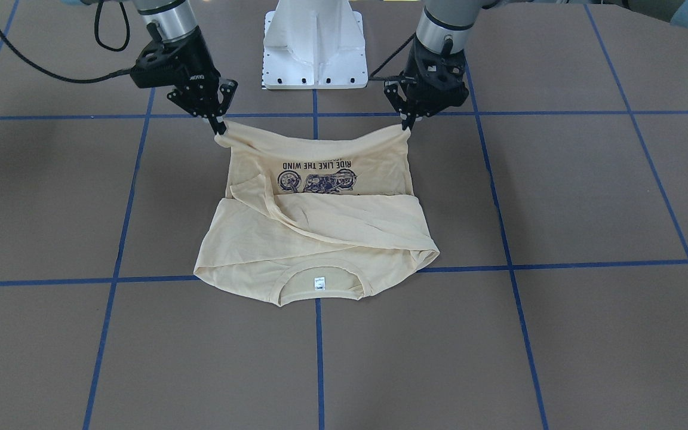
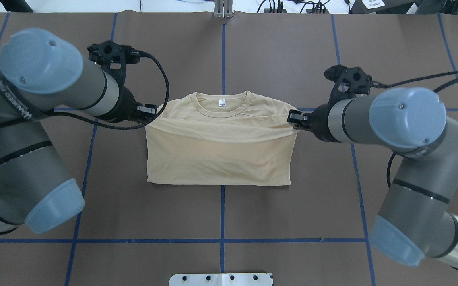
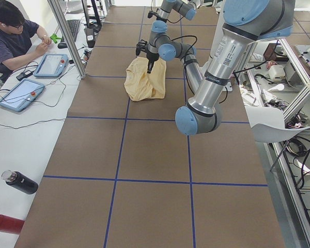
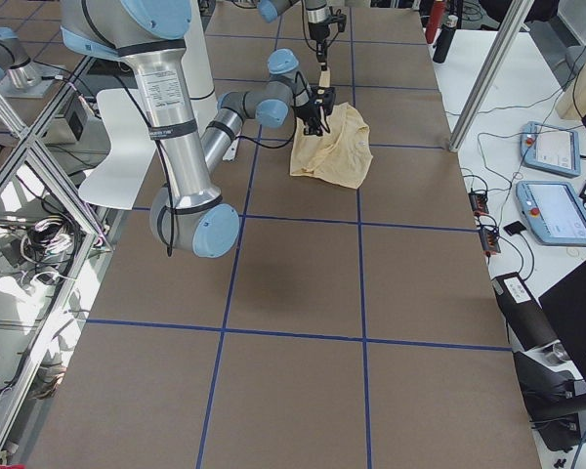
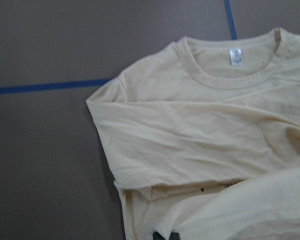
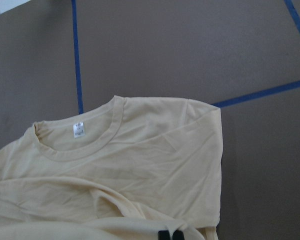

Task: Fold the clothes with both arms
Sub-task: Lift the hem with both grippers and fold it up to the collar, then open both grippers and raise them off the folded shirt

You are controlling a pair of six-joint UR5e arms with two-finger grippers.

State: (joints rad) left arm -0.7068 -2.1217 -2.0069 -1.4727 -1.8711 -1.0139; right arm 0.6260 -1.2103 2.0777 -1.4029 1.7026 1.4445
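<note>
The cream-yellow shirt (image 1: 320, 239) lies in the middle of the table, sleeves folded across its body and collar with white neck tag (image 1: 318, 283) on the side far from the robot. Its hem end is raised off the table, so the navy print (image 1: 319, 176) shows underneath. My left gripper (image 1: 407, 122) is shut on one hem corner. The right gripper (image 1: 218, 126) is shut on the other corner. From overhead the lifted half of the shirt (image 2: 221, 155) spans between the left gripper (image 2: 154, 112) and the right gripper (image 2: 293, 118). Both wrist views look down on the collar (image 5: 230, 65) (image 6: 80, 142).
The white pedestal base (image 1: 314, 48) stands behind the shirt. Blue tape lines (image 1: 320, 358) cross the brown table. Black cables (image 1: 51, 71) trail from the arms. A person (image 3: 10, 36) sits at a side bench with tablets (image 3: 18, 94); a dark bottle (image 3: 20, 182) lies there.
</note>
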